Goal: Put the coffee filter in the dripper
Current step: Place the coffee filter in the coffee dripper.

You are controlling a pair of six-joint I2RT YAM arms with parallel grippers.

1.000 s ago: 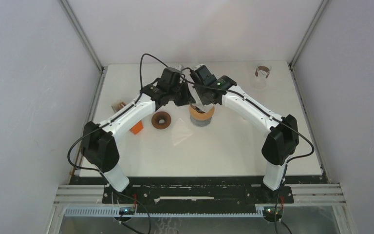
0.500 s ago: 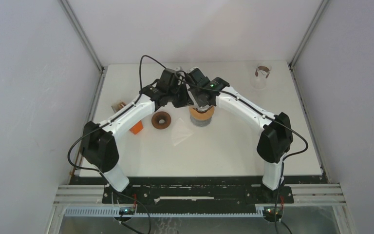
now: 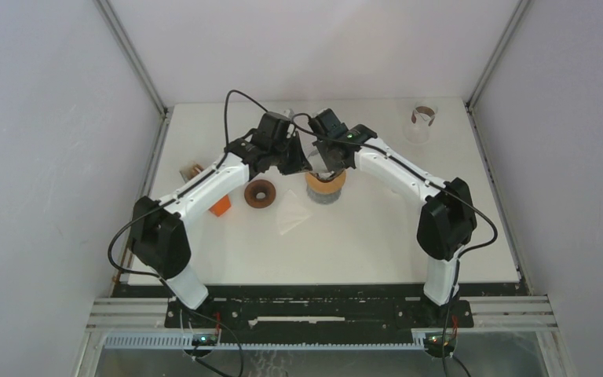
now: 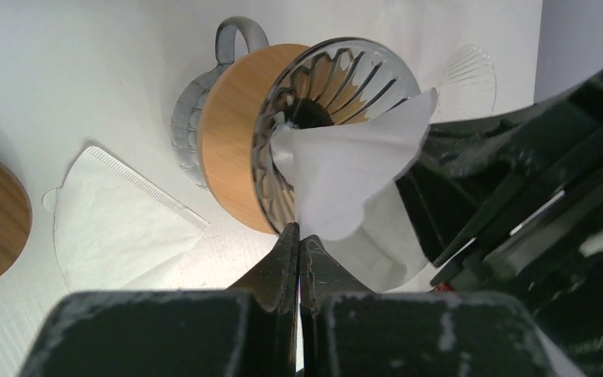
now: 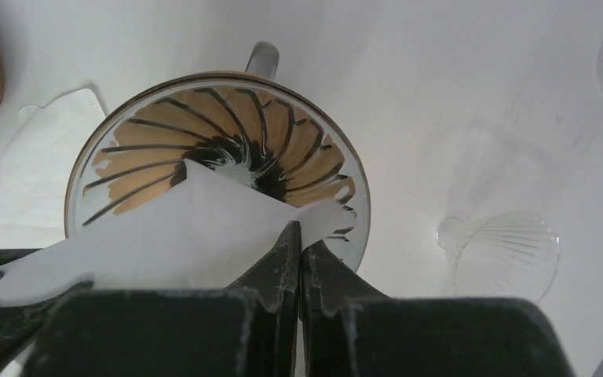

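The glass dripper [image 4: 338, 118] with a wooden collar [image 3: 323, 184] stands mid-table; it also shows in the right wrist view [image 5: 228, 149]. A white paper coffee filter [image 4: 353, 169] hangs over its mouth, tip pointing into the cone. My left gripper [image 4: 299, 229] is shut on the filter's near edge. My right gripper [image 5: 299, 228] is shut on the filter's [image 5: 196, 236] opposite edge. Both grippers [image 3: 310, 153] meet just above the dripper in the top view.
A second flat filter [image 4: 118, 220] lies on the table left of the dripper [image 3: 292, 212]. A brown wooden ring [image 3: 260, 193], an orange block [image 3: 220, 206], a clear ribbed glass funnel [image 5: 502, 251] and a cup at the back right [image 3: 422, 119] stand around.
The right arm has shifted slightly left then back over the dripper. The left arm has barely moved; both stay shut on the filter.
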